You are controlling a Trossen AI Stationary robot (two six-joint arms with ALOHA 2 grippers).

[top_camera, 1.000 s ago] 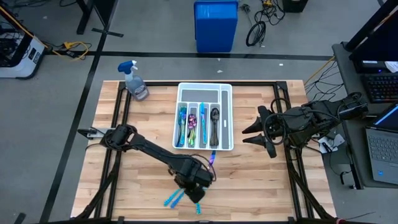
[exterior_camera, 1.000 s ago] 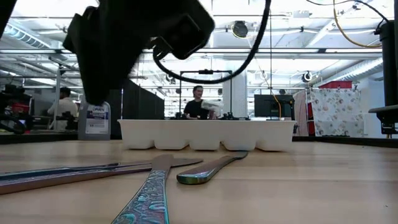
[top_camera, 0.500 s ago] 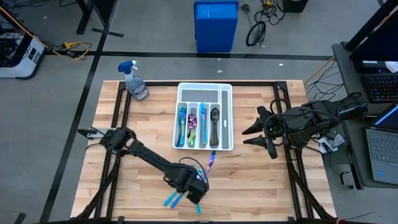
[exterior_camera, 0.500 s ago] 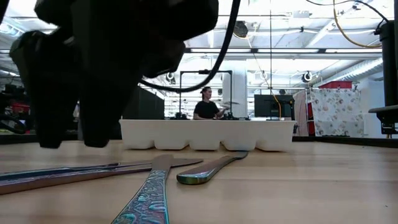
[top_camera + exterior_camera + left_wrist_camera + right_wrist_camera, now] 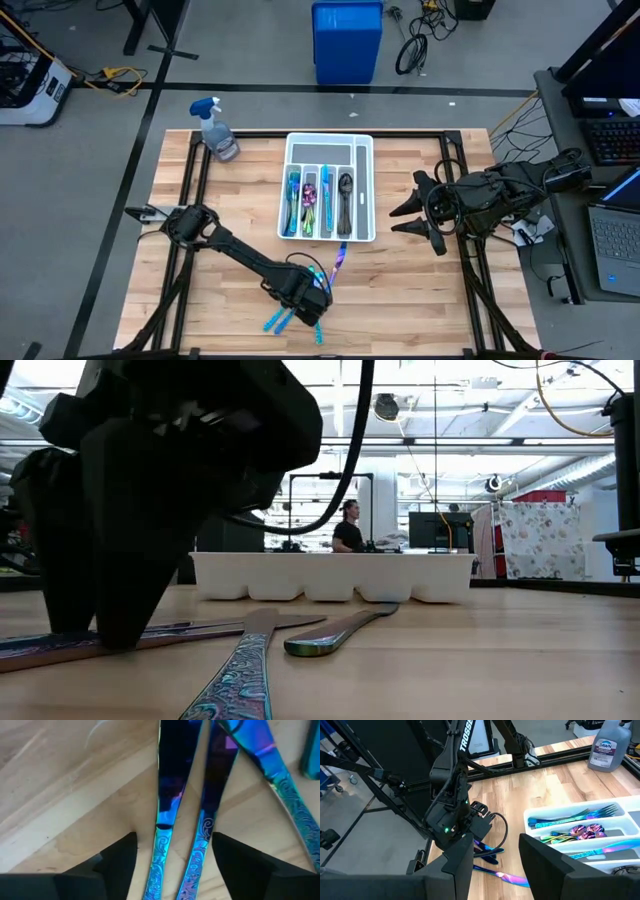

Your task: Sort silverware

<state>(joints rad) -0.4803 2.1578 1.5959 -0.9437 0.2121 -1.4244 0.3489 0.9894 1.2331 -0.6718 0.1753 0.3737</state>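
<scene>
Left gripper (image 5: 172, 862) down at table's (image 5: 420, 290) 6 o'clock edge — fingers spread wide, straddling two blue knives (image 5: 170, 795), gripping nothing. Sorted silverware (image 5: 315, 200) in tray (image 5: 366, 190) at centre. Right gripper (image 5: 410, 216) parked at 3 o'clock — open, empty.

Overhead camera straight down on whole table (image 5: 420, 290), low camera level across tabletop toward white tray (image 5: 330, 575), left wrist camera close above loose cutlery (image 5: 167, 810), right wrist camera angled across, sharing tray.
</scene>
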